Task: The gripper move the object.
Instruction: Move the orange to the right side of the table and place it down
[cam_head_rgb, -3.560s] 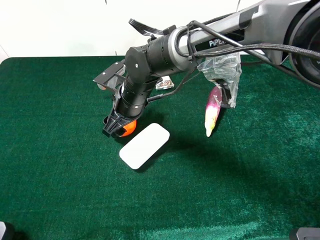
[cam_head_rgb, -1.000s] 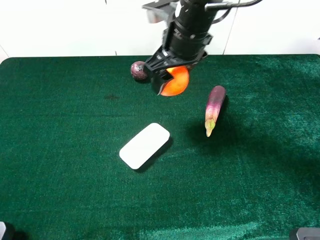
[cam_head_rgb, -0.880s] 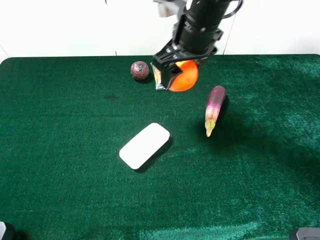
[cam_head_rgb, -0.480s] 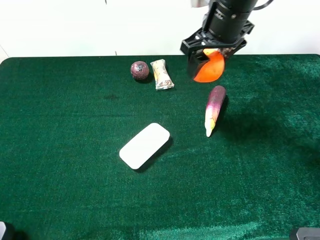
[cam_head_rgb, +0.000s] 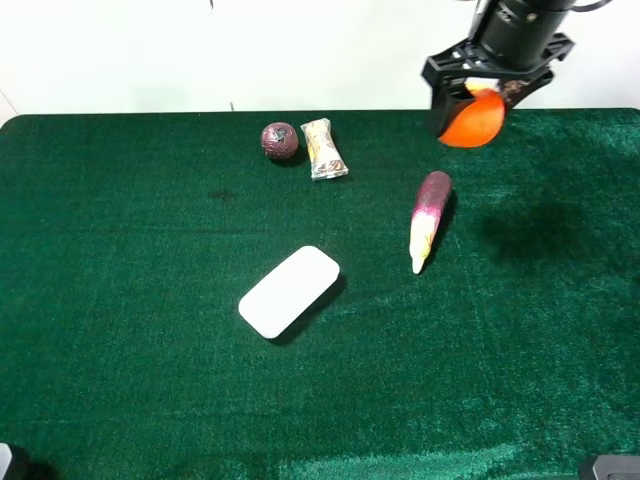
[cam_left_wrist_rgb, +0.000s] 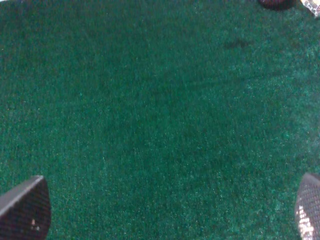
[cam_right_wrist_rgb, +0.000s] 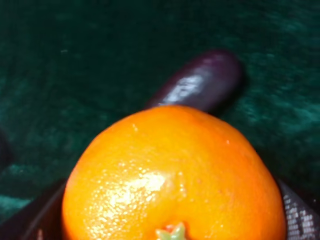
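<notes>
The orange (cam_head_rgb: 474, 124) hangs in the air above the far right part of the green surface (cam_head_rgb: 120, 300), pinched in the right claw (cam_head_rgb: 468, 108) with a dark finger (cam_head_rgb: 440, 112) on either side. Its shadow falls on the cloth just right of the eggplant (cam_head_rgb: 428, 215). From the right wrist the orange (cam_right_wrist_rgb: 172, 175) fills the view, stem end toward the camera, with the eggplant (cam_right_wrist_rgb: 200, 85) lying below and beyond it. Along the far edge sit a dark maroon ball (cam_head_rgb: 280, 141) and a crinkled packet (cam_head_rgb: 323, 148), just beside each other. A white flat block (cam_head_rgb: 289, 291) lies near the middle. The left claw (cam_left_wrist_rgb: 165, 210) is spread wide over bare cloth, gripping nothing.
</notes>
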